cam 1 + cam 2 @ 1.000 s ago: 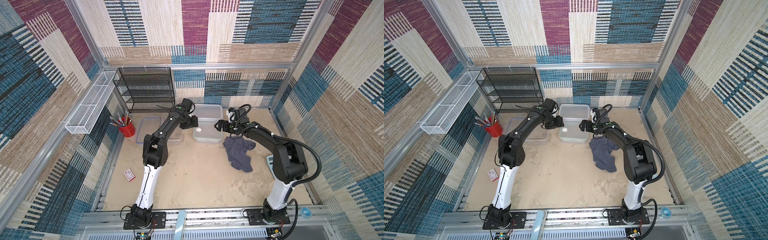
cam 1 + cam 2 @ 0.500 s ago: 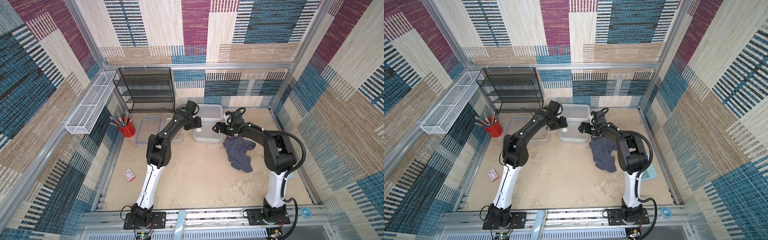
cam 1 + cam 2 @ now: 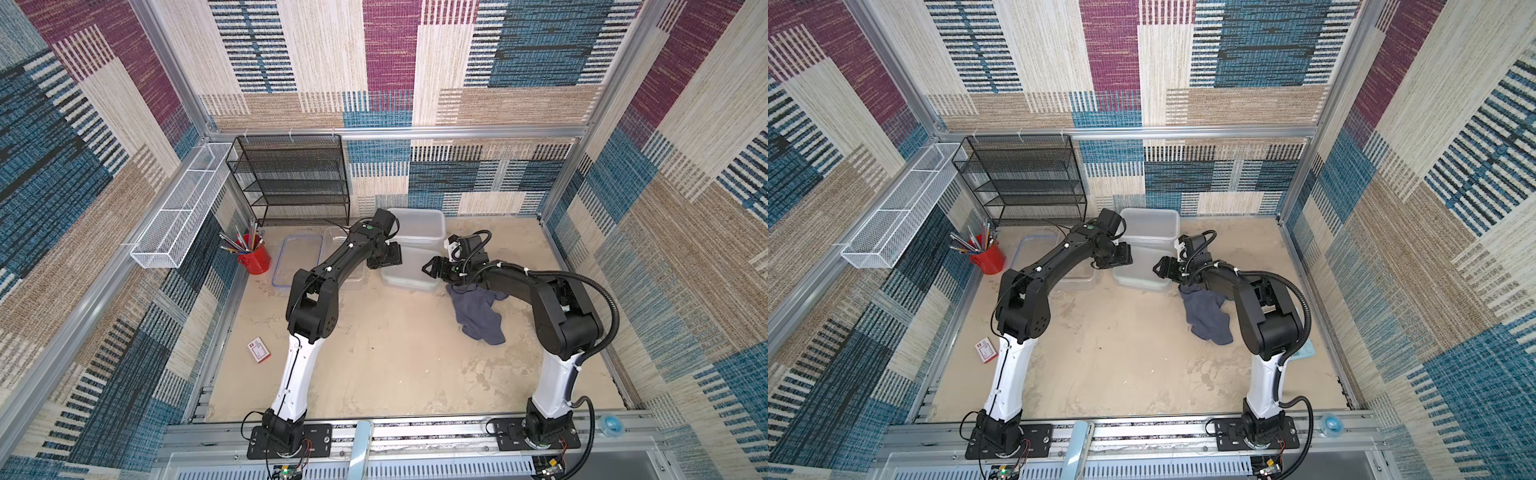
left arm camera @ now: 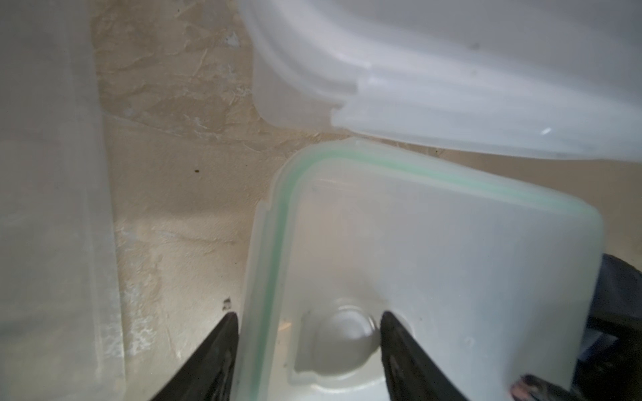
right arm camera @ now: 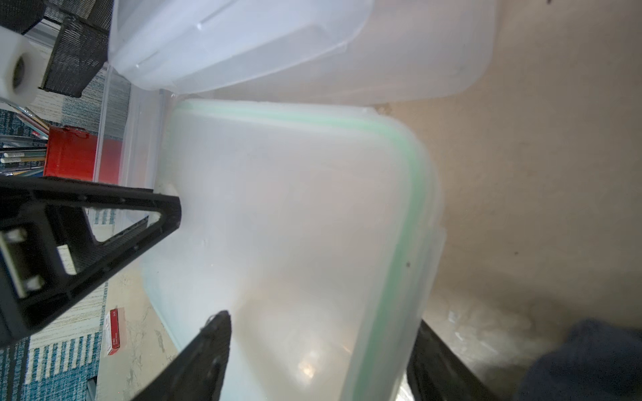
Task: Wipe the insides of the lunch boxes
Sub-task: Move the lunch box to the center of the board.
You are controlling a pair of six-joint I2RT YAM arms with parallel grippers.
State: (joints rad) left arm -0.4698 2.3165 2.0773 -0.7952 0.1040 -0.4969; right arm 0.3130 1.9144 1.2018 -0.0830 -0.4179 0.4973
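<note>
Two edges of small lunch box [image 3: 409, 272] straddled — left gripper [image 4: 308, 314], right gripper [image 5: 323, 317] agape; long axis crosswise.

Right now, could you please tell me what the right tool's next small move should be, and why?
Probably close the right tool on the green-rimmed lid: its open fingers straddle one lid edge, the left tool flanks the opposite edge, and the lid seemingly covers the small lunch box, blocking any wiping.

Readable markings: none can be made out.
The small red and white box [image 3: 258, 350] carries printed lines on its face, but in both top views and in the right wrist view the print is too small and blurred to read as letters or numbers.
</note>
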